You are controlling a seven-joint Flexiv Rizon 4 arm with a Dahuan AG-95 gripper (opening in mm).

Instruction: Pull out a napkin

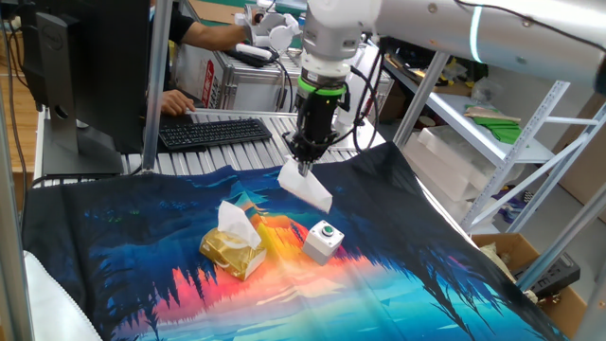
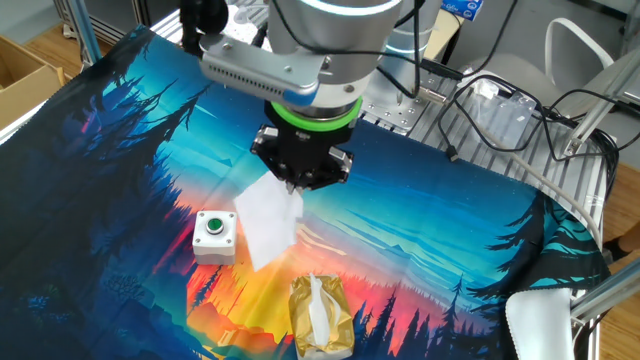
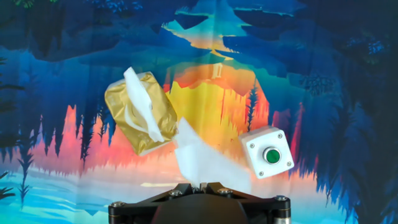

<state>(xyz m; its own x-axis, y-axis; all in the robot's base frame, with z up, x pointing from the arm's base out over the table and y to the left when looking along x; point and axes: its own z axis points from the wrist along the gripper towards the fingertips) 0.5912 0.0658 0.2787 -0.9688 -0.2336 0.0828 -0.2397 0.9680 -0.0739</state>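
- One fixed view: gripper (image 1: 305,167) pinching the top corner of a thin white napkin (image 1: 306,187); the sheet hangs limp above the printed forest cloth (image 1: 114,237), clear of the crinkled golden tissue packet (image 1: 232,252). A second tissue tuft (image 1: 236,224) stands out of the packet slot.
- The other fixed view: napkin creased and angular, hanging just beside the white box with a green button (image 2: 215,234).
- Hand view: fingers pressed together on the soft sheet at bottom centre; packet glossy, rectangular, lying upper left of it.

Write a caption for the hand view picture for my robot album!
The gripper holds a white napkin above the colourful cloth, clear of the golden packet and green-button box.
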